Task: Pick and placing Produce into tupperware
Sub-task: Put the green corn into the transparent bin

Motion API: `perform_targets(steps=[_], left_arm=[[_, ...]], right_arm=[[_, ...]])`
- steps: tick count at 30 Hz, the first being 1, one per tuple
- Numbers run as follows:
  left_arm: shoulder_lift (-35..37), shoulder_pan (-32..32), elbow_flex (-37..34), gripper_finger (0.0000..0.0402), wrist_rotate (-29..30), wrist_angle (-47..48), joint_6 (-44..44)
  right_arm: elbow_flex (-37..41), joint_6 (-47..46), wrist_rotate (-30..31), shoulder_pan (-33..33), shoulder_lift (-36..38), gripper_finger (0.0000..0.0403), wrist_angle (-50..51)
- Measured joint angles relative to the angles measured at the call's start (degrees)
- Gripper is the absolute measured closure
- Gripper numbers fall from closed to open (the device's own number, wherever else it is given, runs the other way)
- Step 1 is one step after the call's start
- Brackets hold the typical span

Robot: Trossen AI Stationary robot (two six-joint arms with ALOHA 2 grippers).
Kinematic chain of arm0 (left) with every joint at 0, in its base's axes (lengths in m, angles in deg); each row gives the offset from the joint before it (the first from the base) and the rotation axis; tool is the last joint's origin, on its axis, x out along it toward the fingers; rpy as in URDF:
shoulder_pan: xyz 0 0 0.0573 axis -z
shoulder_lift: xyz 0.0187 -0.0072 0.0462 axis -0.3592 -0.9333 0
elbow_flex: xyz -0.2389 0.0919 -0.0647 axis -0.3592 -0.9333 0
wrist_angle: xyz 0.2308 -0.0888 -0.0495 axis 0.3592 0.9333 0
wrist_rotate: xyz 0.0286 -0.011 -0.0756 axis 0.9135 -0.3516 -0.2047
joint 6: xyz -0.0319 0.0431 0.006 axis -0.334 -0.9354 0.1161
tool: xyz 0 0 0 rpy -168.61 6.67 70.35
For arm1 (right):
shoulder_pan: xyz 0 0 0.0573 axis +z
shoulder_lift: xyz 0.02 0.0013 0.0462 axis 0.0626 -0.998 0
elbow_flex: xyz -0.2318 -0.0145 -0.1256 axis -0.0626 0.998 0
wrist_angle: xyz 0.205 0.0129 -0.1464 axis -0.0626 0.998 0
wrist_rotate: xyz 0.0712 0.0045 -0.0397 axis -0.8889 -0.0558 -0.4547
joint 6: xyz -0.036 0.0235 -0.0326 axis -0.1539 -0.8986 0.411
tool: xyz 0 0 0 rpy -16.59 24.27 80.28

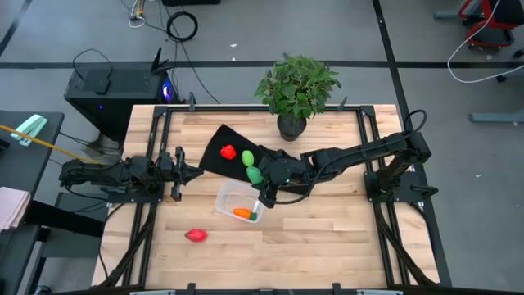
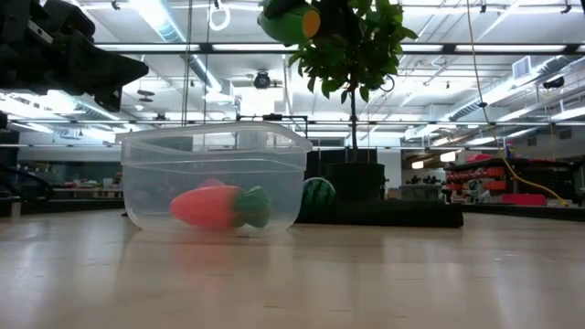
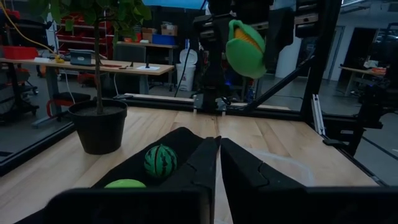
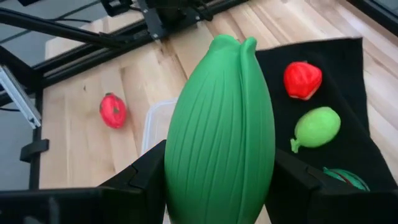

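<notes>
My right gripper (image 1: 260, 175) is shut on a green corn cob in its husk (image 4: 221, 130), high over the near edge of the black mat (image 1: 214, 149), beside the clear tupperware (image 1: 233, 201). An orange carrot (image 1: 242, 213) lies in the tupperware. On the mat lie a red piece (image 1: 228, 152), a light green piece (image 4: 317, 127) and a striped dark green melon (image 3: 160, 160). Another red piece (image 1: 195, 235) lies on the wood. My left gripper (image 3: 217, 163) is shut and empty at the table's left. My right gripper pinches the corn cob between its two fingers (image 4: 146, 177), one on each of its wide sides (image 4: 180, 168), near its lower end. The cob's length runs along the fingers. It is lifted clear, hanging high above the table in the left wrist view (image 3: 245, 48).
A potted leafy plant (image 1: 296, 86) stands at the table's far edge behind the mat. Black frame rails (image 1: 151, 205) run along both sides of the table. Bare wood (image 1: 327, 238) lies in front of the tupperware and to the right.
</notes>
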Motion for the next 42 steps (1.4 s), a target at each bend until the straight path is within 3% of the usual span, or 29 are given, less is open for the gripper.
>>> perform_targets(steps=[8, 42], left_arm=[[0.0, 0.0, 0.0, 0.0367, 0.0, 0.0, 0.0], [-0.8, 0.0, 0.0, 0.0373, 0.0, -1.3, 0.0]], right_arm=[[0.0, 3.9, -4.2, 0.0, -3.4, 0.0199, -6.8], [0.0, 3.5, -13.3, -2.4, -20.8, 0.0199, -12.2]])
